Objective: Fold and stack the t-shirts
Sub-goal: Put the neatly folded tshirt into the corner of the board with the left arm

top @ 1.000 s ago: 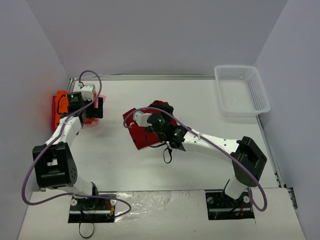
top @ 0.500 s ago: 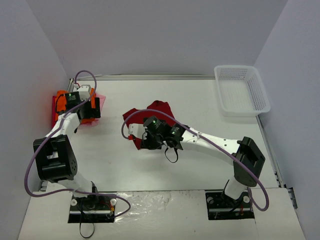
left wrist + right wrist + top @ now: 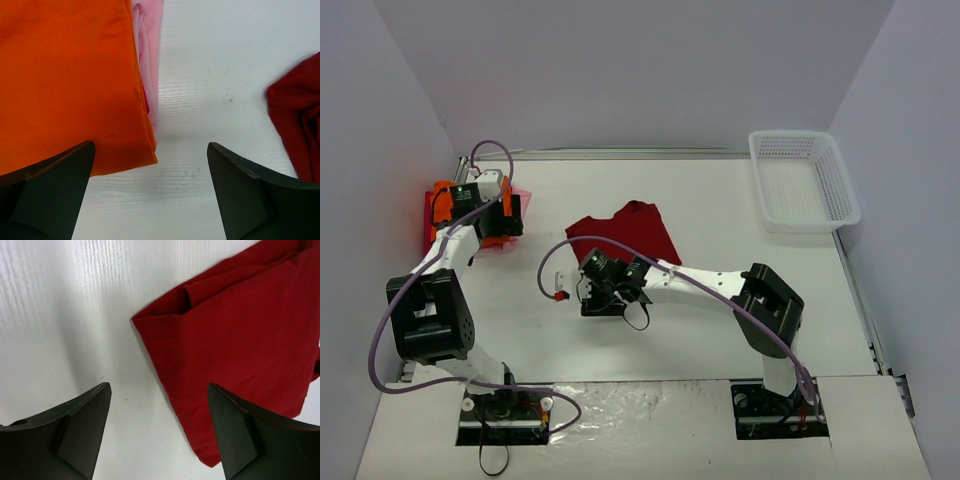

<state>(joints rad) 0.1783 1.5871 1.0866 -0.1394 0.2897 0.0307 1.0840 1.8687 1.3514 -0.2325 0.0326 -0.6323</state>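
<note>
The dark red t-shirt (image 3: 625, 230) lies folded on the table's middle; in the right wrist view the dark red t-shirt (image 3: 245, 335) fills the upper right. My right gripper (image 3: 592, 290) (image 3: 159, 386) hangs open just off its near-left corner, nothing between the fingers. At the far left the bright orange t-shirt (image 3: 440, 212) (image 3: 65, 75) lies folded on the pale pink one (image 3: 521, 198) (image 3: 151, 45). My left gripper (image 3: 492, 215) (image 3: 151, 147) is open over the stack's right corner, holding nothing.
A white mesh basket (image 3: 842, 190) stands at the far right corner. Grey walls close in the table on the left, back and right. Purple cables loop off both arms. The red shirt's edge (image 3: 297, 125) shows at the right of the left wrist view.
My right gripper has come off the dark red shirt, moving left and nearer; the shirt now lies flat and free. The left gripper shifted slightly over the orange stack, still open.
</note>
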